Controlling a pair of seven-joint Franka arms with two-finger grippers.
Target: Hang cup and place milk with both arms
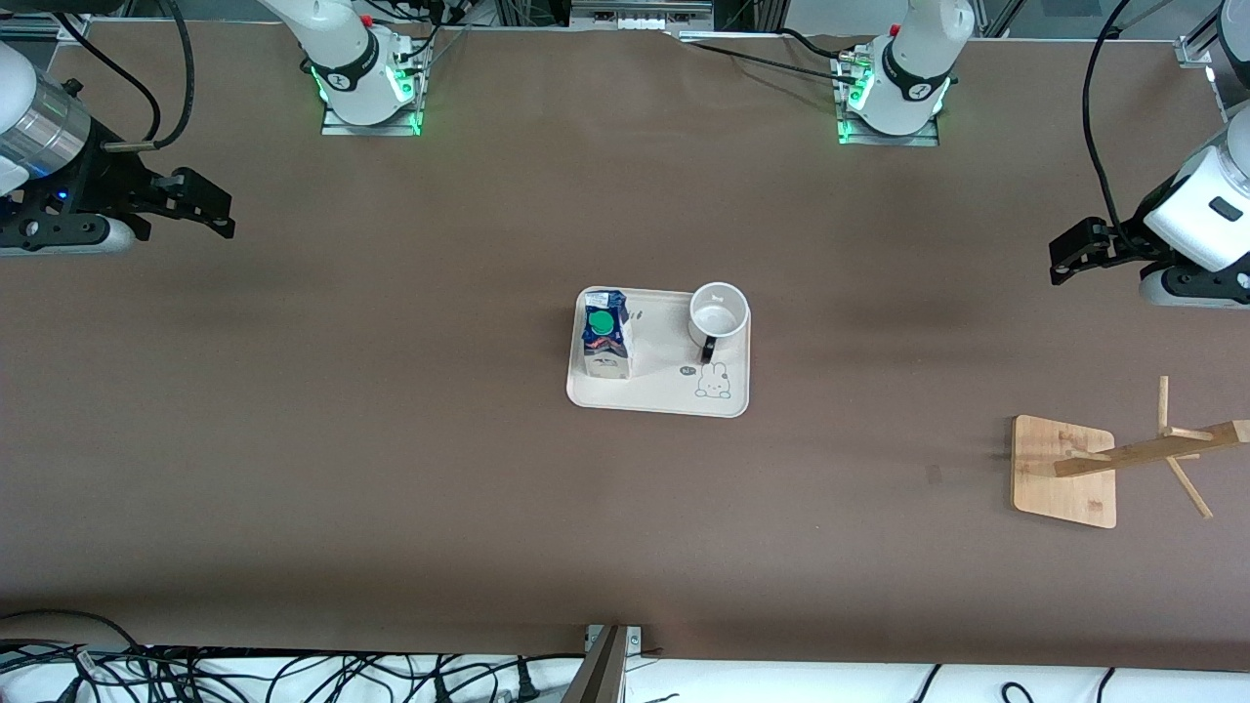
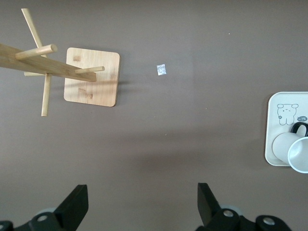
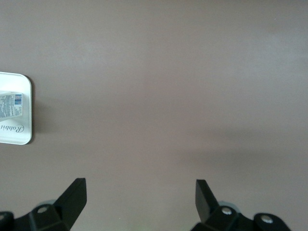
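The white cup [image 1: 719, 313] with a black handle stands upright on a cream tray [image 1: 664, 395] at the table's middle, toward the left arm's end of the tray. It also shows in the left wrist view [image 2: 296, 151]. The milk carton [image 1: 605, 335], blue top, green cap, stands on the tray toward the right arm's end; its side shows in the right wrist view [image 3: 11, 105]. My left gripper [image 1: 1060, 256] hangs open and empty over bare table at its own end, shown in its wrist view [image 2: 143, 202]. My right gripper [image 1: 217, 210] hangs open and empty over bare table at its own end, shown in its wrist view [image 3: 140, 197].
A wooden cup rack [image 1: 1138, 454] with pegs on a square base stands near the left arm's end, nearer the front camera than the tray; it also shows in the left wrist view [image 2: 53, 67]. A small scrap [image 2: 161, 70] lies on the table beside it. Cables lie along the front edge.
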